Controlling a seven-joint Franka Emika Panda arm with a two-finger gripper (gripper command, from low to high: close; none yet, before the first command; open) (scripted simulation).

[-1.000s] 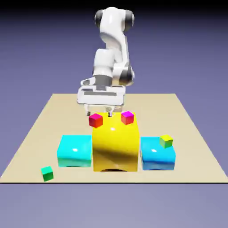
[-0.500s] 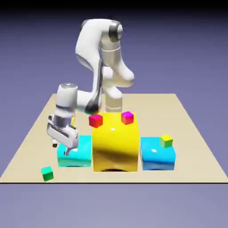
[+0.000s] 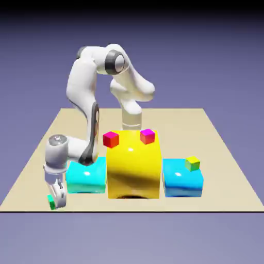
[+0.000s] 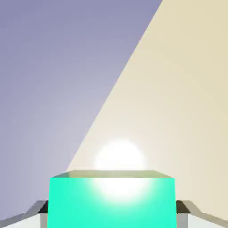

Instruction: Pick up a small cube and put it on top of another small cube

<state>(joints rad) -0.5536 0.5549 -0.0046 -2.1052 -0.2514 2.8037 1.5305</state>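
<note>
The small cube (image 3: 51, 202), emerald green, sits near the table's front edge at the exterior view's left, mostly hidden behind my gripper (image 3: 55, 201), which has come down over it. In the hand view the small cube (image 4: 111, 200) fills the bottom middle. A grey fingertip (image 4: 43, 208) presses against one of its sides and another fingertip (image 4: 180, 207) against the opposite side. My gripper (image 4: 112, 209) is shut on it. Whether the cube still touches the table I cannot tell.
A tall yellow block (image 3: 133, 170) in the middle carries a red cube (image 3: 111, 139) and a magenta cube (image 3: 147, 136). A cyan block (image 3: 86, 176) stands right beside my hand. A blue block (image 3: 182, 178) bears a yellow-green cube (image 3: 192, 163). The tan table (image 3: 227, 170) ends just in front.
The arm swung from above the yellow block down to the front left of the table. The jaws, wide before, have closed onto the small green cube.
</note>
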